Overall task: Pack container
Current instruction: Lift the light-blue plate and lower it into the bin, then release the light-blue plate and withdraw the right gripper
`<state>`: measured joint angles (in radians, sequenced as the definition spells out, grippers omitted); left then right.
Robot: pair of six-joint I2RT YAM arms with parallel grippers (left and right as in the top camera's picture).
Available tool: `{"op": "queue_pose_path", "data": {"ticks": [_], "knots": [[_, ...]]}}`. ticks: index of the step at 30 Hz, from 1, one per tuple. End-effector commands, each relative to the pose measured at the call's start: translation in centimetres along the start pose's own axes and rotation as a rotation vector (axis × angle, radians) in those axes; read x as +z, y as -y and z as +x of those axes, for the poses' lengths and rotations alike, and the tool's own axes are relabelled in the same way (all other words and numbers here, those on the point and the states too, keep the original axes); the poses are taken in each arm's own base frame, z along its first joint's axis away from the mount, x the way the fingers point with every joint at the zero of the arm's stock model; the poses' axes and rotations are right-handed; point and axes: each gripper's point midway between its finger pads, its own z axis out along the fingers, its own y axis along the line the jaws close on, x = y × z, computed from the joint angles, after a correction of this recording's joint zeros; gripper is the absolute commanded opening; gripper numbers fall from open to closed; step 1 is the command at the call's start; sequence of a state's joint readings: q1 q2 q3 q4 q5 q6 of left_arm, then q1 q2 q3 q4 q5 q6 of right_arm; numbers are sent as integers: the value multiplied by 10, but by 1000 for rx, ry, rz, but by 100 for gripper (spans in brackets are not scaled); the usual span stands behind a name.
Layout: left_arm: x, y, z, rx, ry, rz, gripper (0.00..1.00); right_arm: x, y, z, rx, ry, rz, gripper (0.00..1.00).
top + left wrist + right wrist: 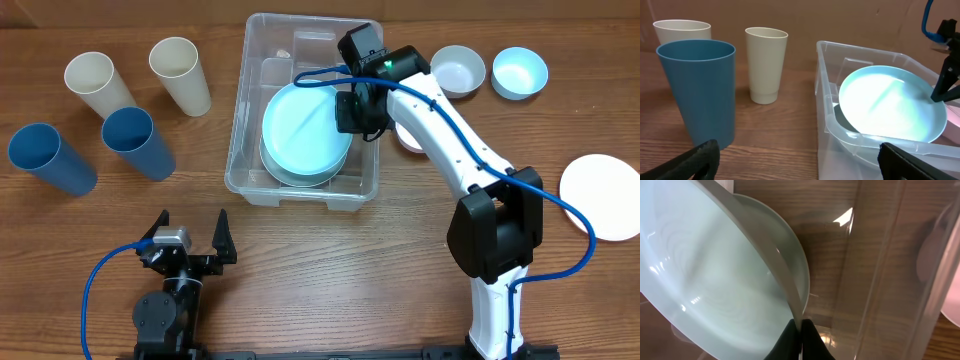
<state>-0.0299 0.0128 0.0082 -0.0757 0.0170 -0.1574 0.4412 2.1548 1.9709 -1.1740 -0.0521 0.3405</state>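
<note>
**A:** Where's the container [238, 140]?

**B:** At twelve o'clock on the table, just past centre. A pale blue plate [300, 125] lies inside it, tilted, with its three o'clock edge apparently raised. There looks to be another plate beneath, though I can't tell how many.

**A:** Which step is this?

**B:** Setting the plate down, I'd judge. The right gripper [350, 110] reaches in over the bin's three o'clock wall with its jaws pinched tight on the plate's rim. The right wrist view shows both fingertips [790, 340] meeting across the edge.

**A:** And the next move?

**B:** Probably lower that edge until the plate rests flat on what's under it. Then part the jaws and rise straight up, clear of the wall. Releasing while it's tilted could let it slide or clatter.

**A:** The other arm?

**B:** The left gripper [190, 228] sits at seven o'clock, near the front of the table. Its jaws are spread fully wide, holding nothing and touching nothing.

**A:** What's outside the bin?

**B:** From nine to ten o'clock there are two cream cups [180, 72] and two blue cups [138, 142], all upright and well apart from the bin. At two o'clock there's a white bowl [458, 70], with a pale blue bowl [520, 72] just beside it. At four o'clock a white plate [600, 195] lies at the edge of view. With that much outside, the packing seems far from finished.
</note>
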Motion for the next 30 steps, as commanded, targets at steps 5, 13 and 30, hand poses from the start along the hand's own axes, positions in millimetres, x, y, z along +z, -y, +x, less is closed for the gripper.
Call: {"op": "queue_pose_path", "data": {"ticks": [5,13,30], "knots": [[0,-3,0,7,5,-15,100,29,-1,15,7,-45,-32,4],[0,-3,0,7,5,-15,100,30,-12,18,-130,-59,-102,69],[0,-3,0,7,5,-15,100,-92,-31,-13,-189,45,-131,72]]}}
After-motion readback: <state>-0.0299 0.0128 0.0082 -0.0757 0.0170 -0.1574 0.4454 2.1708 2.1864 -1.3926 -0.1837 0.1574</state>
